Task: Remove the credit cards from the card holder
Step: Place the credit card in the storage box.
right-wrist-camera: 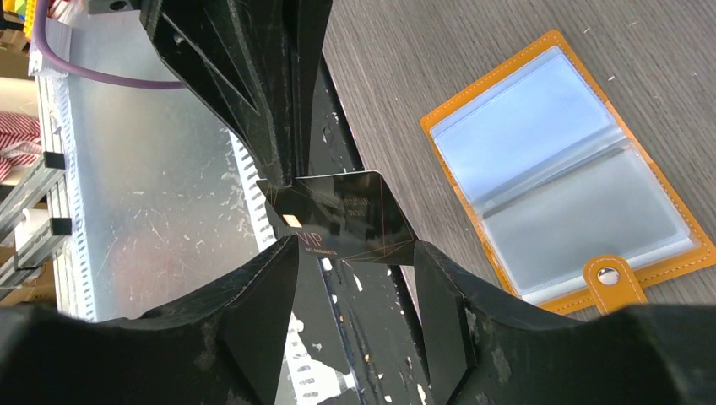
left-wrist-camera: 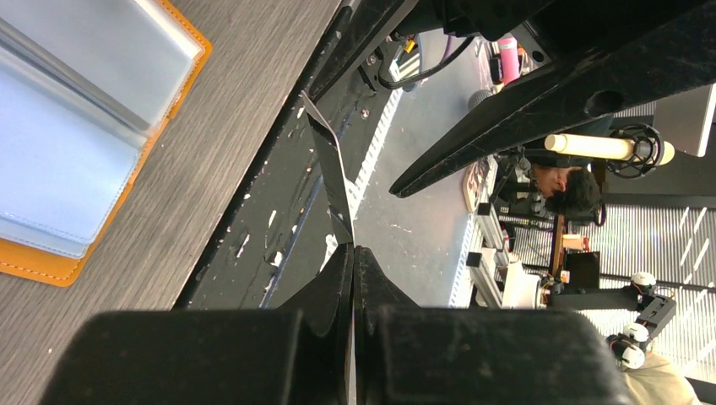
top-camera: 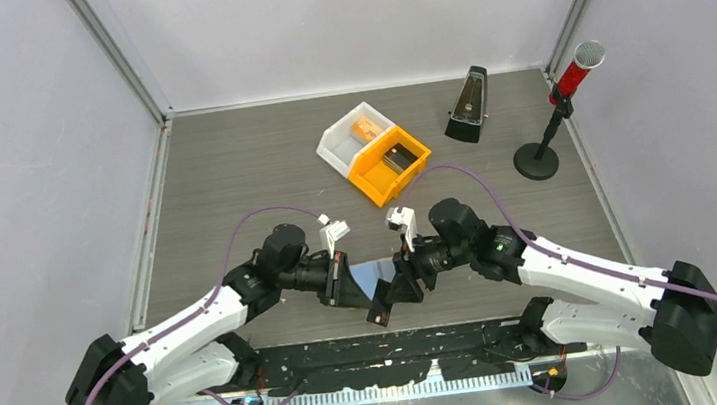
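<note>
The card holder (right-wrist-camera: 557, 169) lies open on the table, orange with pale blue and clear sleeves and a snap tab (right-wrist-camera: 612, 278); it also shows in the left wrist view (left-wrist-camera: 76, 126) and the top view (top-camera: 375, 279). My left gripper (left-wrist-camera: 353, 253) is shut on a black credit card (left-wrist-camera: 333, 177), held edge-on above the table's near edge. In the right wrist view the black card (right-wrist-camera: 338, 215) reads "VIP". My right gripper (right-wrist-camera: 355, 253) is open, its fingertips at the card's two lower corners. The grippers meet over the holder, left (top-camera: 343, 285) and right (top-camera: 394, 294).
An orange bin (top-camera: 391, 164) and a white bin (top-camera: 348, 138) with an orange block (top-camera: 365, 128) stand mid-table. A metronome (top-camera: 466, 106) and a red microphone on a stand (top-camera: 565, 100) are at the back right. The black base plate (top-camera: 391, 360) runs along the near edge.
</note>
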Action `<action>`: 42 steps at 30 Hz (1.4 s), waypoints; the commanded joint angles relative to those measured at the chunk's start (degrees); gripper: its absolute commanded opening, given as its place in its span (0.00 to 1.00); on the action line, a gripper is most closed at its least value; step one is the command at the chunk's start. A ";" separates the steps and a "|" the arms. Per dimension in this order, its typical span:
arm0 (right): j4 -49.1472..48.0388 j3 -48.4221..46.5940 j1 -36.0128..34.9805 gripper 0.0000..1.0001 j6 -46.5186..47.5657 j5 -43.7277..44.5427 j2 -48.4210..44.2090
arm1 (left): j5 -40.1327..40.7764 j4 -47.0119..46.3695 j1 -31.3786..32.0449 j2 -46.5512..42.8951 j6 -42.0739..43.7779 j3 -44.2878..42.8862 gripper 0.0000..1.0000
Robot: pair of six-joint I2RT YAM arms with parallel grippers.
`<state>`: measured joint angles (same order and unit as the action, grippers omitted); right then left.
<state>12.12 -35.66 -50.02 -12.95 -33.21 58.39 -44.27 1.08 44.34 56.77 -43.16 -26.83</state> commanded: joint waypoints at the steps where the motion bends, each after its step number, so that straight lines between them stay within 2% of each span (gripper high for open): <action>1: -1.92 -2.85 0.19 0.56 1.85 -2.68 0.93 | -3.01 -3.61 0.05 -0.90 0.44 -0.15 0.00; 4: -0.97 -3.48 0.18 0.55 2.44 -3.21 1.64 | -3.06 -3.63 0.05 -1.08 0.27 -0.26 0.00; 11: 6.30 -6.79 0.81 0.59 4.45 0.36 -0.02 | -2.11 -1.35 0.05 -0.30 1.74 -0.41 0.00; 15: 7.40 -7.50 0.97 0.60 4.71 -1.09 1.07 | -2.66 0.98 0.05 -0.21 3.02 -1.25 0.00; 22: 6.73 -8.28 0.98 0.60 4.96 -2.50 3.97 | -3.06 3.39 0.05 -0.73 4.91 -1.91 0.00; 34: 1.45 -7.84 0.99 0.55 4.25 -7.50 9.06 | -3.68 -0.41 0.05 -0.50 4.03 -0.78 0.00; 36: 0.80 -7.72 1.05 0.49 4.01 -7.86 9.48 | -3.84 -0.10 0.05 -0.54 4.17 -0.87 0.00; 39: -0.61 -6.98 1.25 0.25 2.24 -8.10 8.80 | -3.62 2.12 0.05 -0.37 4.91 -1.81 0.00; 42: -3.81 -4.83 2.15 0.10 -0.06 -8.08 6.47 | -0.21 5.99 -0.02 -0.92 6.38 -2.83 0.00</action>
<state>15.51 -41.21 -48.84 -10.11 -40.53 67.85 -45.91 4.93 44.25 56.77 -38.79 -26.87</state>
